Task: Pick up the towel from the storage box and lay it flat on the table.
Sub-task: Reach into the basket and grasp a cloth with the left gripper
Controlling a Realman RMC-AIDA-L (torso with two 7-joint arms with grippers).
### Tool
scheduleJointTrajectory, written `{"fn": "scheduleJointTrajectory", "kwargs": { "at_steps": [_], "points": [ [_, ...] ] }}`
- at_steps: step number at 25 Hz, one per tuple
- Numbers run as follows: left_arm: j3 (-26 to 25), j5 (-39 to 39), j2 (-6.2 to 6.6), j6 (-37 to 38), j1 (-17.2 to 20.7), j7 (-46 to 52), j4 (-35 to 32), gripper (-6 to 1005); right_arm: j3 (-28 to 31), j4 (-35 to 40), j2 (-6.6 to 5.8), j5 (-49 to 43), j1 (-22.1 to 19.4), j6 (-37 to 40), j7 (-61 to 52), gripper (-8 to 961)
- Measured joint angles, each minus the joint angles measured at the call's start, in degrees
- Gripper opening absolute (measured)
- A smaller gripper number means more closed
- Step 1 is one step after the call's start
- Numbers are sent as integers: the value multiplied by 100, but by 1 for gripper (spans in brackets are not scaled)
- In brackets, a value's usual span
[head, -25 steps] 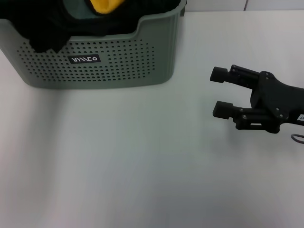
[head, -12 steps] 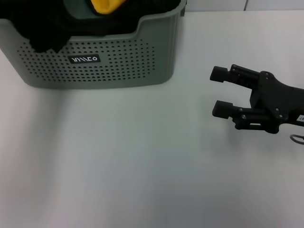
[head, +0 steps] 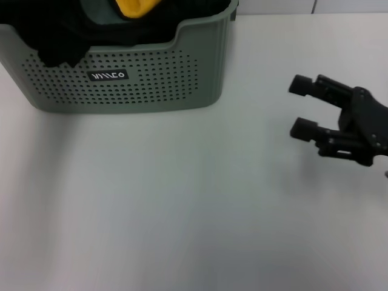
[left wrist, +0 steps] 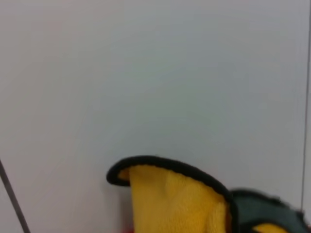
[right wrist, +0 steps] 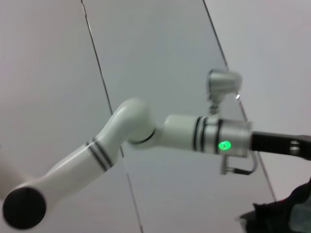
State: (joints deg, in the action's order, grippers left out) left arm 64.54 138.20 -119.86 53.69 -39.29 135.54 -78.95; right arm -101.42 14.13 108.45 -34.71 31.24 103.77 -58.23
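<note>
The towel [head: 134,7] is poking out of the storage box [head: 121,76], sitting far-left of the right gripper [head: 301,107], whose fingers are hanging apart and empty.

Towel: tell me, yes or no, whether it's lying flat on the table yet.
No. In the head view the towel is bunched up at the storage box, and none of it lies on the table.

box: pale grey-green perforated plastic storage box [head: 121,79] on plain white flat surface [head: 182,200], far left
towel: yellow plush square towel [head: 134,7] inside box
right gripper [head: 298,108]: over surface, right of box, well apart
</note>
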Motion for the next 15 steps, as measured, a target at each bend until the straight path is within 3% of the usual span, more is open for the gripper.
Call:
{"fn": "scheduleJointTrajectory", "kwargs": {
  "at_steps": [5,8,11,15],
  "points": [
    [40,-1766,-5,163,923,-1177,-1024,37,458,0,4,-3,-252,280,278,852],
    [-37,-3408,23,623,1580,-2344,-1556,37,680,0,-11,-2,-368,427,444,848],
    [-520,-4698,87,1524,1941,-2906,-1915,38,824,0,-41,-2,-428,526,547,843],
    [-1635,-5614,194,3105,1895,-2963,-2012,38,1015,7,-123,23,-462,694,723,837]
  ]
}}
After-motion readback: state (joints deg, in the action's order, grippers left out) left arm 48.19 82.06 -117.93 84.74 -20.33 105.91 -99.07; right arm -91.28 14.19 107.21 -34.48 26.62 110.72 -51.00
